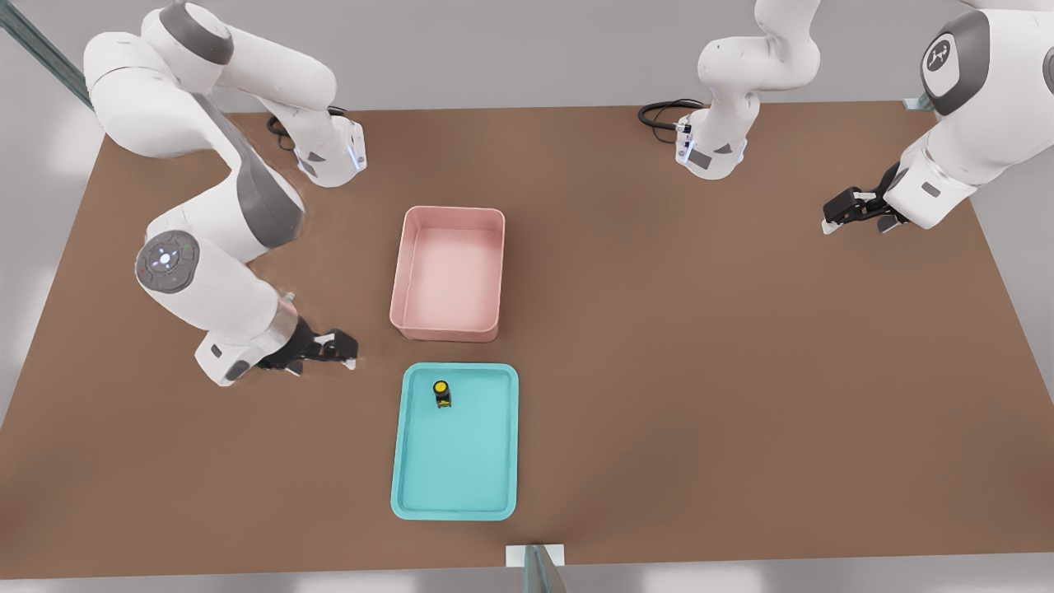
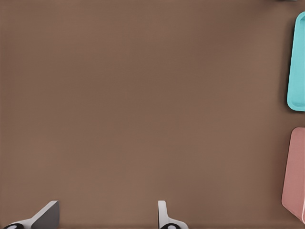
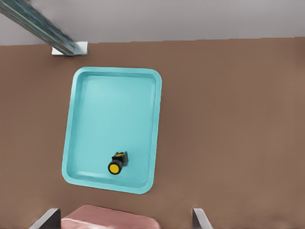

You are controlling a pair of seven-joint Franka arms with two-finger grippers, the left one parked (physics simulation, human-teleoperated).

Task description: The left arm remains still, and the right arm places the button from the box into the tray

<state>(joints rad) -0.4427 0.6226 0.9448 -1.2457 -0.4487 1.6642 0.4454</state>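
The button (image 1: 442,394) (image 3: 117,163), yellow-topped on a black body, rests inside the turquoise tray (image 1: 461,469) (image 3: 109,109), near the tray's end that faces the box. The pale pink box (image 1: 449,272) (image 3: 109,220) holds nothing. The right arm's gripper (image 1: 339,349) (image 3: 124,220) hangs well above the table, to the front view's left of the gap between box and tray. It is open, its fingers (image 3: 47,218) spread wide with nothing between them. The left wrist view catches only an edge of the tray (image 2: 298,62) and of the box (image 2: 294,171).
The parked arm's gripper (image 1: 852,212) hovers at the front view's right. Both arm bases (image 1: 329,152) (image 1: 708,148) stand at the table's far edge, with a black cable (image 1: 663,111) beside each. A metal post (image 1: 535,567) (image 3: 43,24) rises at the near edge by the tray.
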